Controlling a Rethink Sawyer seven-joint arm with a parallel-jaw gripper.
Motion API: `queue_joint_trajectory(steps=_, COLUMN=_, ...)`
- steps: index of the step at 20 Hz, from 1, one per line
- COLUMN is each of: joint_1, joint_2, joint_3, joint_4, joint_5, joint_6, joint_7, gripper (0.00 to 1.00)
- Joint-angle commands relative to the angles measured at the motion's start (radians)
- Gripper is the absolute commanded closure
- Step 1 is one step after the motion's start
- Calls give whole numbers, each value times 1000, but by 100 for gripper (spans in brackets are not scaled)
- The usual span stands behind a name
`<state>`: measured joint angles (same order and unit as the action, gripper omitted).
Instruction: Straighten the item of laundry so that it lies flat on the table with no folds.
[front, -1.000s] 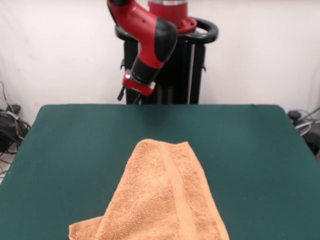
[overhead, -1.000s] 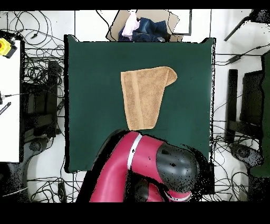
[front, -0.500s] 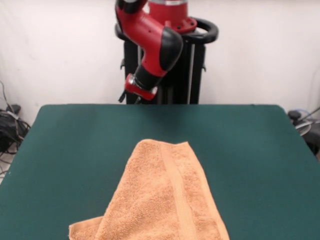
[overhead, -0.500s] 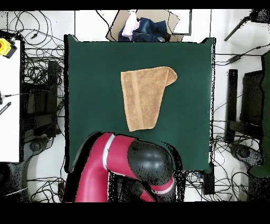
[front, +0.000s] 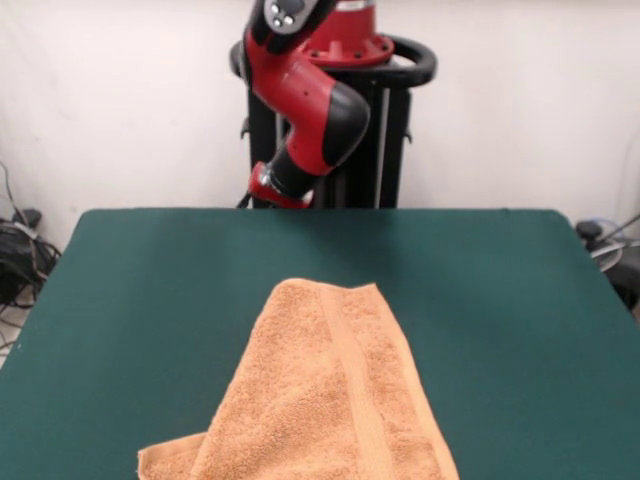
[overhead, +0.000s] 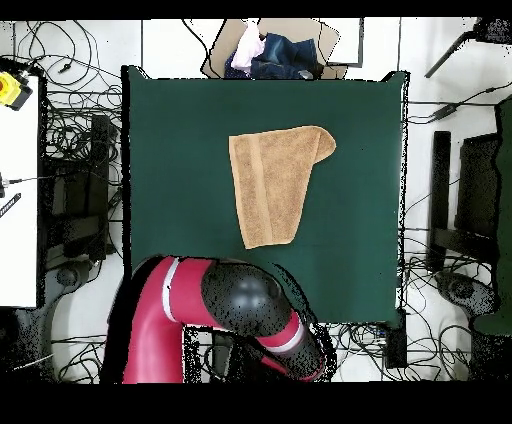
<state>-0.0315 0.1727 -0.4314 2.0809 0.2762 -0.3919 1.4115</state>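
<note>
Your orange-tan terry towel (front: 325, 395) (overhead: 274, 181) lies folded on the dark green felt bench (front: 150, 300) (overhead: 180, 150); the pincer is open.

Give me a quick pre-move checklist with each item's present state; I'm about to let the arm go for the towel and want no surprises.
1. Towel fully on the table: ok in the overhead view.
2. Towel flat, no folds: not ok; one side is folded over, with a corner poking out underneath.
3. Arm clear of the towel: ok, it is back at the table's edge.
4. Gripper open: ok.
5. Bare felt around the towel to spread it: ok.
</note>
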Motion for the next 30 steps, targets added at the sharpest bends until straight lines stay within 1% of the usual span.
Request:
queue_joint_trajectory(steps=1, joint_1=22, joint_2=174, joint_3=99, joint_4=-167, joint_5=70, joint_6=138, joint_7=149, gripper=0)
queue_joint_trajectory(steps=3, joint_1=28, joint_2=191, joint_3=101, joint_4=-197, joint_5=89, joint_6=145, joint_7=155, gripper=0)
queue_joint_trajectory(steps=9, joint_1=49, joint_2=298, joint_3=98, joint_4=-348, joint_5=171, joint_6=118, joint_7=163, gripper=0)
queue_joint_trajectory(steps=12, joint_1=55, joint_2=351, joint_3=90, joint_4=-414, joint_5=202, joint_6=86, joint_7=157, gripper=0)
queue_joint_trajectory(steps=14, joint_1=59, joint_2=368, joint_3=83, joint_4=-434, joint_5=211, joint_6=79, joint_7=153, gripper=0)
queue_joint_trajectory(steps=16, joint_1=46, joint_2=352, joint_3=83, joint_4=-417, joint_5=182, joint_6=87, joint_7=147, gripper=0)
queue_joint_trajectory(steps=22, joint_1=-4, joint_2=254, joint_3=87, joint_4=-303, joint_5=49, joint_6=95, joint_7=146, gripper=0)
queue_joint_trajectory(steps=24, joint_1=-20, joint_2=189, joint_3=84, joint_4=-227, joint_5=-6, joint_6=113, joint_7=141, gripper=0)
queue_joint_trajectory(steps=26, joint_1=-41, joint_2=103, joint_3=72, joint_4=-119, joint_5=-85, joint_6=116, joint_7=135, gripper=0)
queue_joint_trajectory(steps=28, joint_1=-63, joint_2=16, joint_3=49, joint_4=-15, joint_5=-164, joint_6=121, joint_7=130, gripper=0)
queue_joint_trajectory(steps=30, joint_1=-76, joint_2=-55, joint_3=23, joint_4=58, joint_5=-223, joint_6=140, joint_7=124, gripper=0)
